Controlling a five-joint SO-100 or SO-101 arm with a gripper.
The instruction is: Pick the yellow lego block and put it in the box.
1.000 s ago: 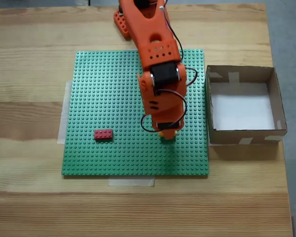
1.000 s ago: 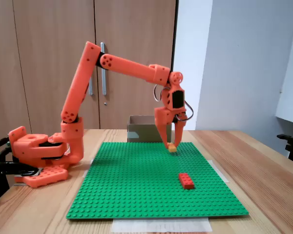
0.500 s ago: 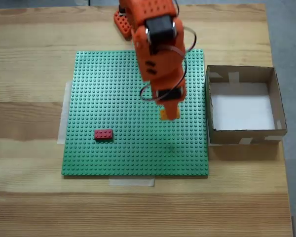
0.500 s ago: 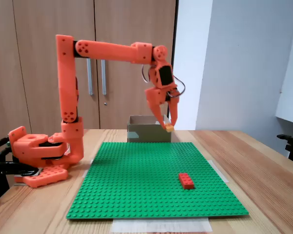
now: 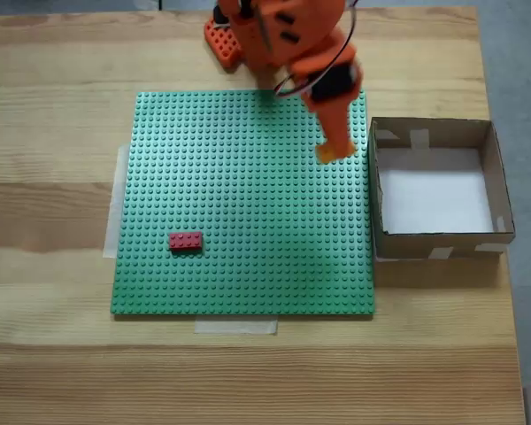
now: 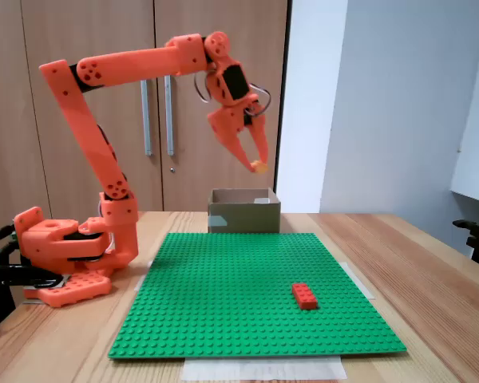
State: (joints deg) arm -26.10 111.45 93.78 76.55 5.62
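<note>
My orange gripper [image 5: 329,150] [image 6: 258,165] is shut on the yellow lego block [image 5: 326,153] [image 6: 259,166], which hangs high in the air. In a fixed view from above it sits over the green baseplate's [image 5: 221,186] right part, just left of the box [image 5: 438,243]. From the front, the block hovers well above the box [image 6: 241,217], which stands at the far end of the baseplate [image 6: 223,295]. The box has brown cardboard walls, tape patches and a white bottom with nothing in it.
A red brick [image 5: 186,240] [image 6: 304,295] lies on the baseplate, away from the gripper. The arm's orange base [image 6: 60,255] stands at the table's edge beside the baseplate. Wooden cupboard doors [image 6: 80,96] rise behind the table.
The gripper has lifted the yellow block off the baseplate, raised it high and swung it toward the box. The red brick and the box have not moved.
</note>
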